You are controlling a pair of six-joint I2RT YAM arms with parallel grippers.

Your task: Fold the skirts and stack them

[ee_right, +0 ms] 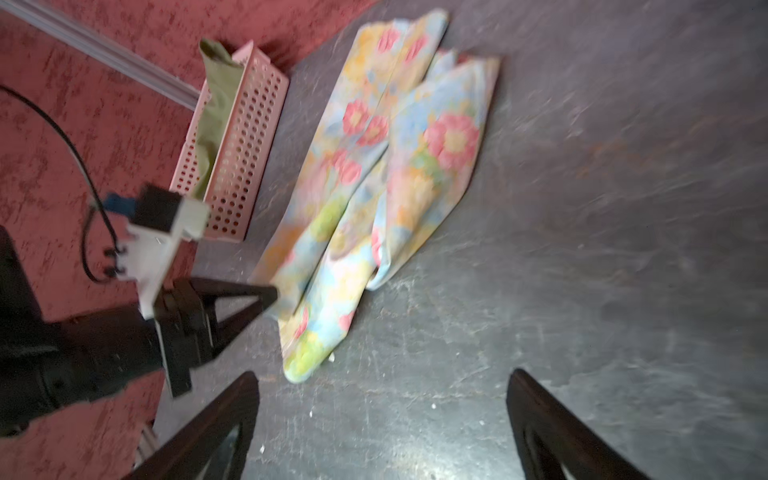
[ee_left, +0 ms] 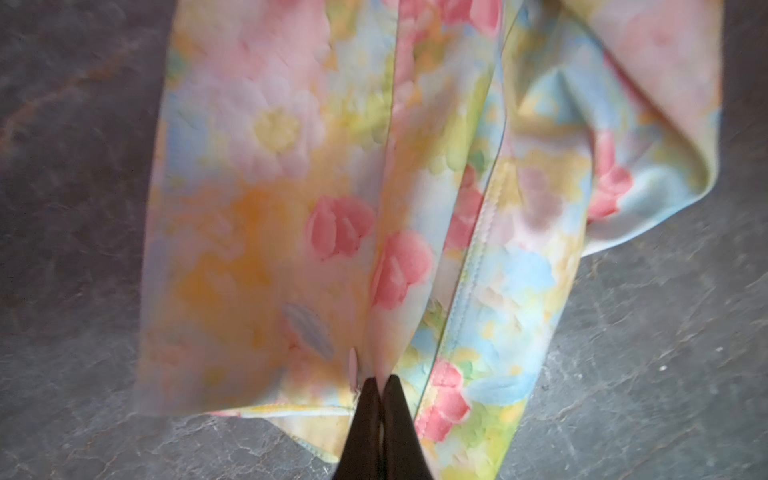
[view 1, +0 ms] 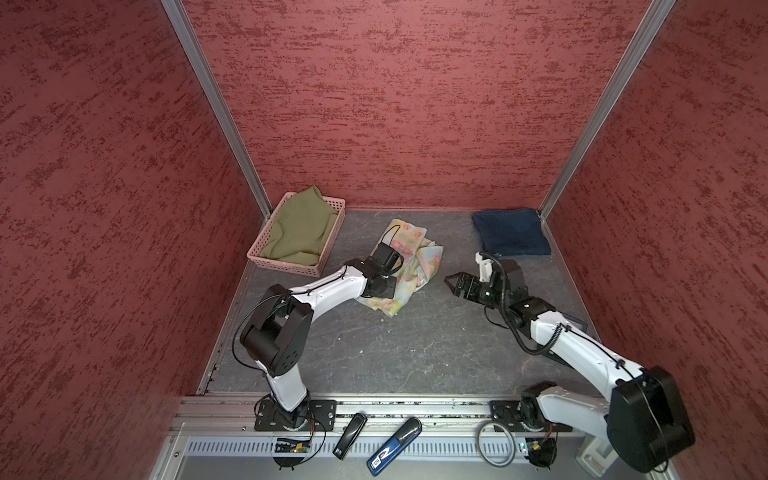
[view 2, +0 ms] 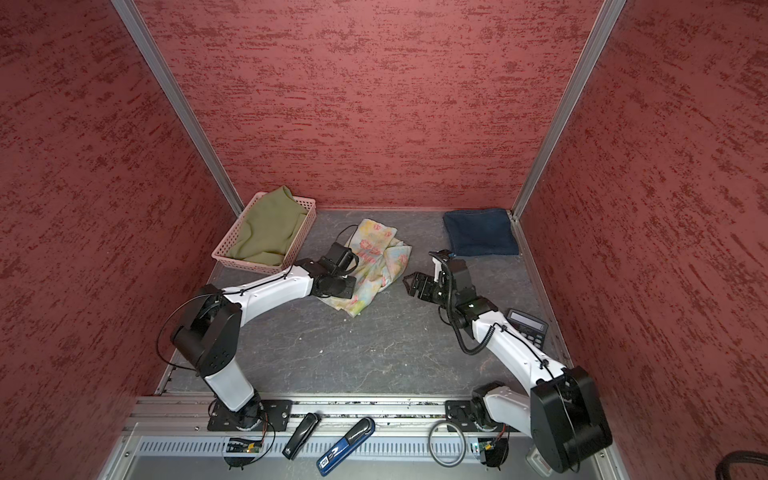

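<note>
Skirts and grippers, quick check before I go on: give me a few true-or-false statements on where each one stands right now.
1. The left gripper is shut on the floral skirt. True.
2. The right arm holds the blue denim. False: the right gripper is open and empty, and the denim skirt lies folded at the far right corner.
3. The olive skirt lies in the pink basket. True.
4. The floral skirt is stacked on the denim skirt. False: they lie apart.
</note>
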